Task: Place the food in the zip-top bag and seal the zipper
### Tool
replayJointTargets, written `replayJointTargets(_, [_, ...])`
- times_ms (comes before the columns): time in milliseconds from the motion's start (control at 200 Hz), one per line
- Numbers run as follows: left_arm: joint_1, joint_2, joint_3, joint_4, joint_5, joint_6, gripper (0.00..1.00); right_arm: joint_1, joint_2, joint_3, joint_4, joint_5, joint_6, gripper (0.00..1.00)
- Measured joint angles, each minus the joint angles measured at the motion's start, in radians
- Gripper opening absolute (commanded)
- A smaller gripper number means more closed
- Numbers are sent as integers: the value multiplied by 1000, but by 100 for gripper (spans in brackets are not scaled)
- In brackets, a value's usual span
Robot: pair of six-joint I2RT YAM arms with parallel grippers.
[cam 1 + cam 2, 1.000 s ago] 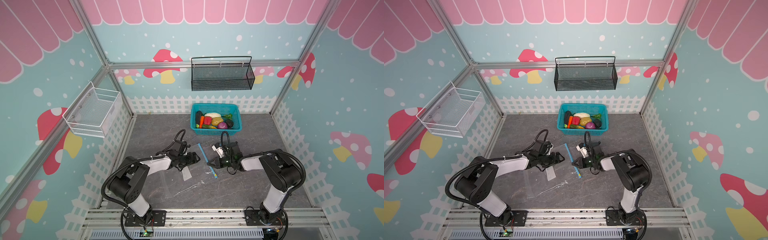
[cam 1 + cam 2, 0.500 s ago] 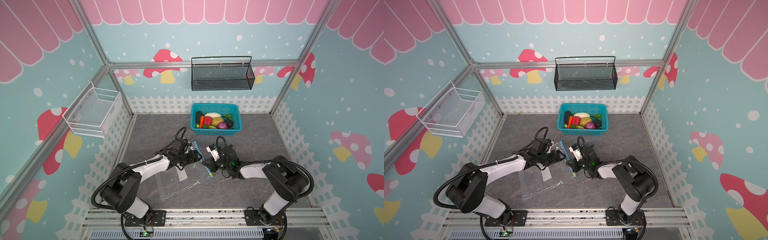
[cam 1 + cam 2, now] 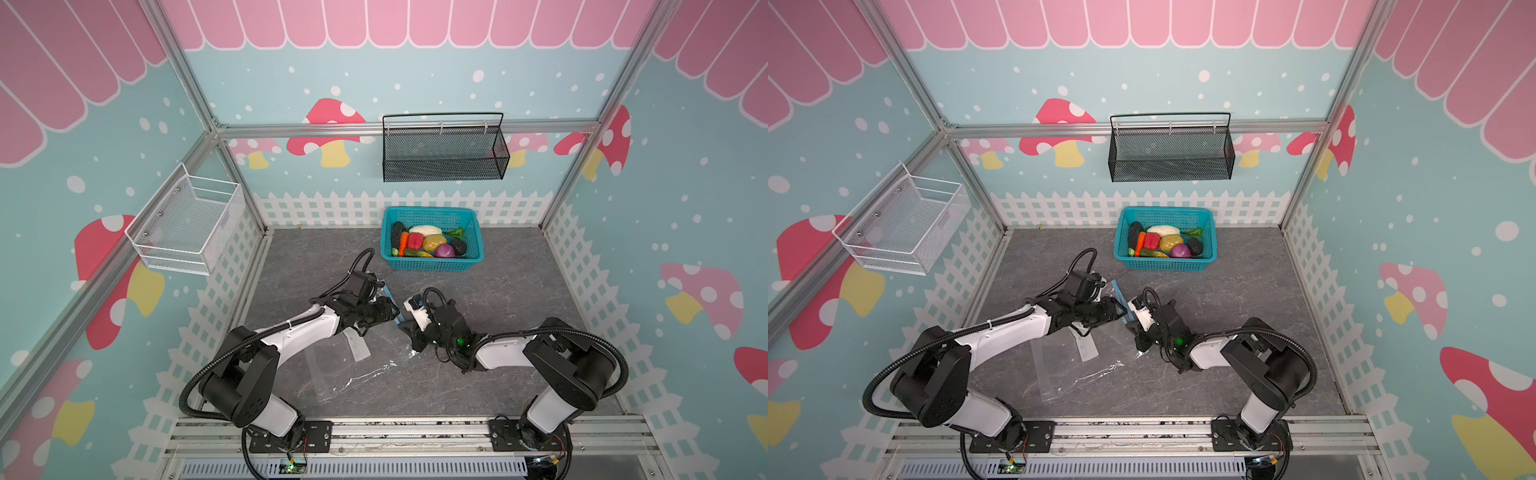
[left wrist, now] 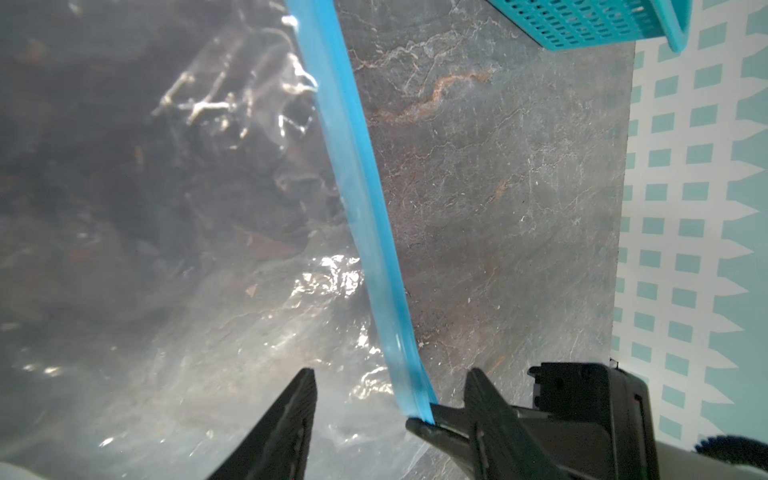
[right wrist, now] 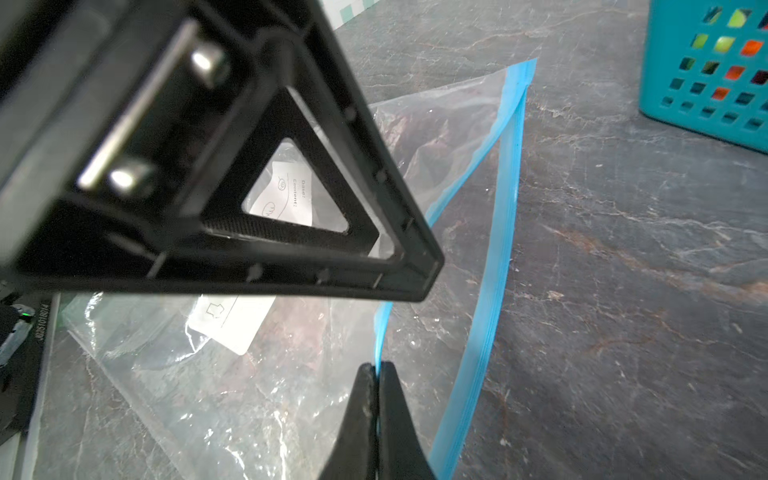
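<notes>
The clear zip-top bag (image 3: 353, 370) (image 3: 1075, 365) lies flat on the grey floor, its white label (image 5: 232, 324) facing up. Its blue zipper (image 4: 353, 166) (image 5: 498, 249) runs along the mouth. My right gripper (image 5: 377, 368) (image 3: 409, 328) is shut on the upper lip of the zipper, raised off the lower lip. My left gripper (image 4: 390, 374) (image 3: 392, 312) is open astride the same strip, tip to tip with the right gripper (image 4: 422, 422). One of its fingers (image 5: 370, 195) fills the right wrist view. The food (image 3: 432, 243) (image 3: 1169, 243) sits in the teal basket (image 3: 428, 210).
A black mesh basket (image 3: 444, 153) hangs on the back wall and a white wire basket (image 3: 187, 224) on the left wall. A white picket fence (image 3: 332, 208) borders the grey floor. The teal basket stands just beyond the bag's mouth.
The right gripper has moved toward the left one and they now meet at the bag's mouth. The right gripper has shut on the zipper lip. The left jaws have narrowed around the strip.
</notes>
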Motion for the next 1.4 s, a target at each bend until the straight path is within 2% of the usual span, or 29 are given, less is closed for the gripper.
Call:
replayJointTargets(320, [0,32,28,-64,-43,34,50,78,-4,-3,19,166,-63,0])
replayJointTargets(470, [0,34,35,-92,-61,50,39,111,4,4,18,216,-87,0])
replayJointTargets(540, [-3,34,37,-99,-69,56,35,119,15,16,17,224,-90,0])
replayJointTargets(695, [-3,34,37,-108,-77,61,34,124,37,35,10,239,-91,0])
replayJointTargets(1056, [-5,34,42,-113,-76,64,16,143,51,61,-8,259,-91,0])
replayJointTargets(1281, [-6,34,45,-114,-74,64,13,144,56,63,-11,266,-87,0])
replayJointTargets(1401, [-9,34,46,-114,-71,66,5,144,56,63,-13,269,-85,0])
